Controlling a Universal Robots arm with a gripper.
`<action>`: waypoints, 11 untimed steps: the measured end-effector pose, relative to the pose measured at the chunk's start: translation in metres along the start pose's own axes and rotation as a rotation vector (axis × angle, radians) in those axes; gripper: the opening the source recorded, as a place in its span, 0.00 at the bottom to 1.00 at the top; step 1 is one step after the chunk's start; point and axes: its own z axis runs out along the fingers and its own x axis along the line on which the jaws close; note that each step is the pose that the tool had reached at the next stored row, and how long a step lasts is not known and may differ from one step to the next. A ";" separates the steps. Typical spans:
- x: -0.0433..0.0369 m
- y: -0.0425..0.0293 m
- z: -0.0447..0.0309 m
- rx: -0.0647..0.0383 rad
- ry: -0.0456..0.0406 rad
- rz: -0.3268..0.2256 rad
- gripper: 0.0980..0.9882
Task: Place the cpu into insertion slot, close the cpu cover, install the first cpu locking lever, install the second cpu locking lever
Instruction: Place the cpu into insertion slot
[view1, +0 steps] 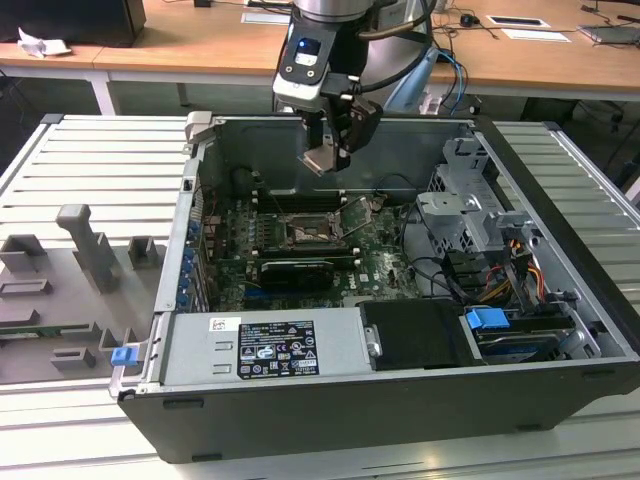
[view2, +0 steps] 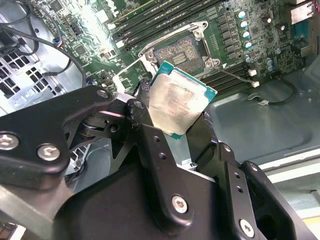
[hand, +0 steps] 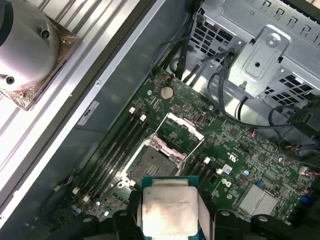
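Where the two black, angular metal fingers (view2: 142, 125) of the gripper (view2: 174, 122) meet, they are clamped on opposite edges of the one cpu (view2: 181, 102), a flat square chip with a dull, scuffed silver lid on a thin teal-green base. It is held in the air, tilted, well above the board; it also shows in the first wrist view (hand: 169, 210) and the exterior view (view1: 325, 158). Beneath it lies the single insertion slot (hand: 152, 167), a square black socket with a dark pin field and a silvery rim, bare on the green circuit board (hand: 235, 150). The one cpu cover (hand: 172, 119), a thin silvery frame with a square cutout, stands swung up beside the socket, open. Long black memory slots (hand: 112, 150) run along both sides of the socket. In the exterior view the arm (view1: 330, 30) comes down from above the far wall of the open dark computer case (view1: 330, 430), its gripper (view1: 330, 150) pointing downward. The case rests on a ribbed grey metal table (view1: 60, 150), with a wooden desk (view1: 200, 40) beyond.
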 end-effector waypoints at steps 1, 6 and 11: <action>0.0000 0.0000 0.0001 0.000 -0.0004 0.004 0.49; -0.0001 -0.0001 0.0016 0.002 -0.0101 0.059 0.49; -0.0001 -0.0003 0.0028 0.001 -0.0154 0.116 0.49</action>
